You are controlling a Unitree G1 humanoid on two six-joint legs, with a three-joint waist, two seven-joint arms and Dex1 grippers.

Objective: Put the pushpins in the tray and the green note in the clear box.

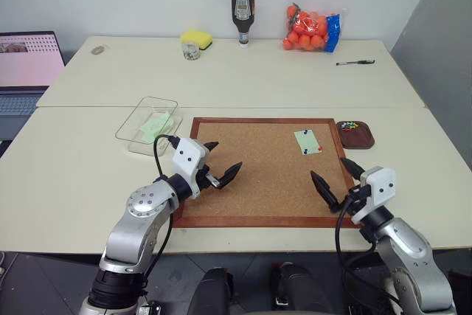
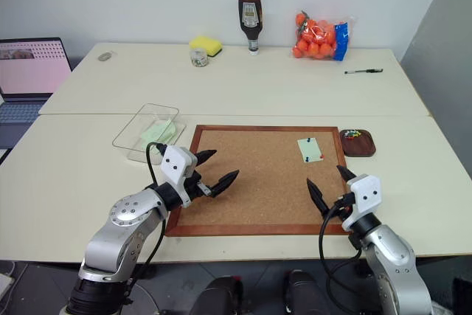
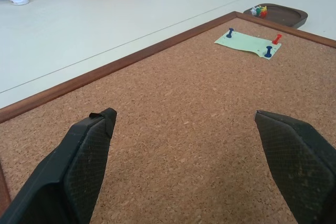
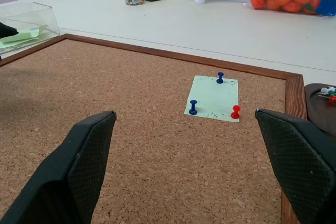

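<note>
Lying flat on the corkboard (image 1: 265, 171) near its far right corner: the green note (image 4: 212, 98), pinned by three pushpins (image 4: 220, 77), two dark blue and one red. Looking thin, limp and very light; likely tearing or creasing if tugged before all three pins are out. Pins looking tiny, hard and smooth-headed, probably slipping easily; best taking each by the plastic head and pulling straight up from the cork. Afterwards, lifting the note by a free edge.

Sitting on the worktop (image 1: 88, 160) just beside the board's right edge: the tray (image 1: 356, 135), already holding a small cluster of coloured pins. Resting off the board's far left corner: the clear box (image 1: 147, 125), already containing a pale green sheet.

Hovering over the near part of the board, well apart from the note: left gripper (image 1: 218, 163) and right gripper (image 1: 338, 180), both with jaws spread wide, gripping nothing.
</note>
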